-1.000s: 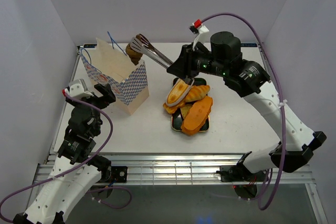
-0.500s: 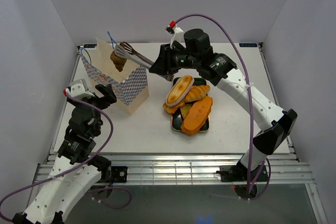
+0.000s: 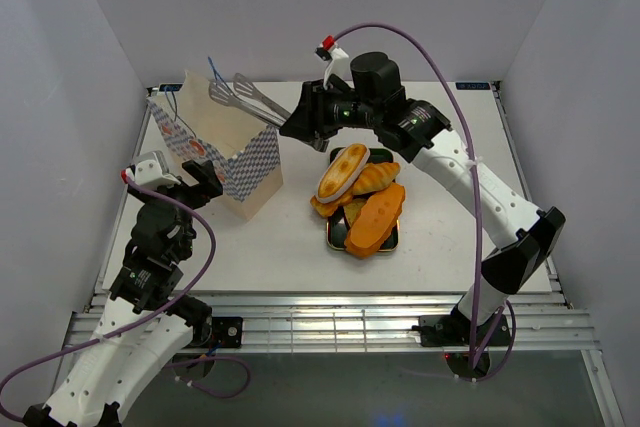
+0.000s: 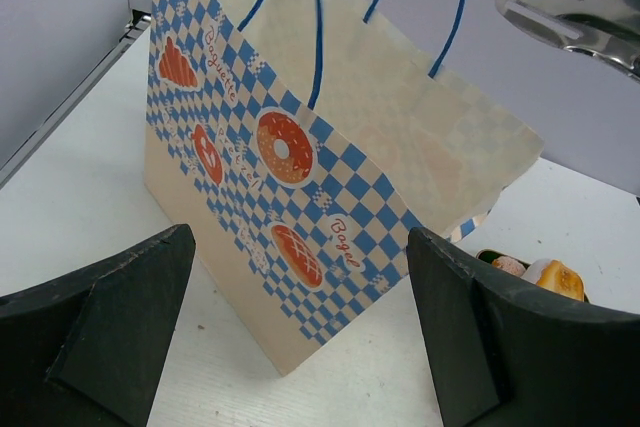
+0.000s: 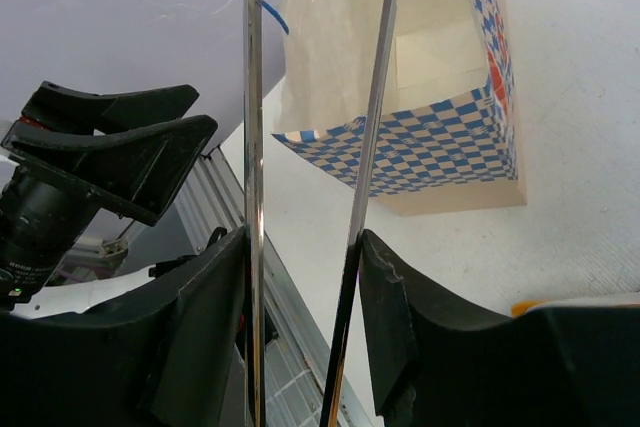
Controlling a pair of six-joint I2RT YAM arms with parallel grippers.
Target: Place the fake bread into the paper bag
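- The fake bread [image 3: 362,202] is lying heaped on a black tray [image 3: 333,235] near the middle of the counter [image 3: 450,232]. A cream-edged oval bun [image 3: 340,173] is leaning on top, a croissant [image 3: 378,177] is sitting just beside it, and a long orange loaf [image 3: 376,219] is lying nearest the arms' bases.
- The paper bag [image 3: 225,152] is standing upright just left of the tray, its mouth opening upward and its thin blue string handles sticking up.
- A pair of silver tongs [image 3: 245,97] is hanging over the bag's mouth with its tips parted.
- The right claw [image 3: 300,127] is pinching the tongs by their two arms, one finger pressing against each.
- The left claw [image 3: 190,179] is hovering spread wide, facing the bag's checked side and staying apart from it.
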